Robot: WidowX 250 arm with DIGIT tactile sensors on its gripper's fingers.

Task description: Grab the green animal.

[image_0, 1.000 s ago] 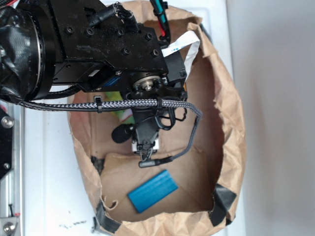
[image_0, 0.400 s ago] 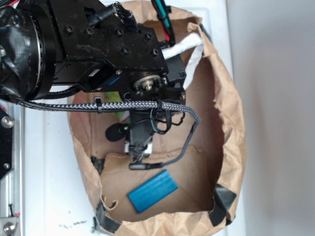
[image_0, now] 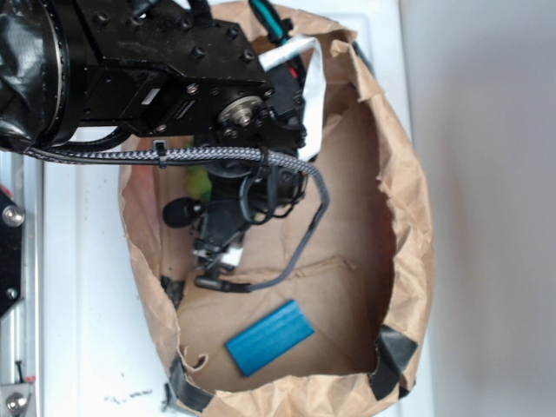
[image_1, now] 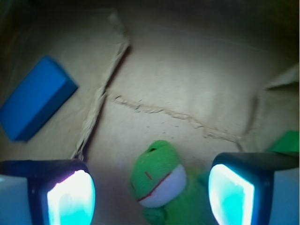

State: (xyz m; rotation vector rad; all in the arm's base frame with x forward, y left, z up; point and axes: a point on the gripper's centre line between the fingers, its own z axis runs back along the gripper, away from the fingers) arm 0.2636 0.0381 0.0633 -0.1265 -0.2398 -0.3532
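from the exterior view i see the arm reaching into the paper bag (image_0: 408, 217), hiding most of the green animal (image_0: 199, 181); a blue block (image_0: 269, 337) lies near the bag's lower edge. on the wrist view, my gripper (image_1: 150, 197) is spread wide, the green animal (image_1: 161, 180) between its fingers (image_1: 70, 199), untouched.
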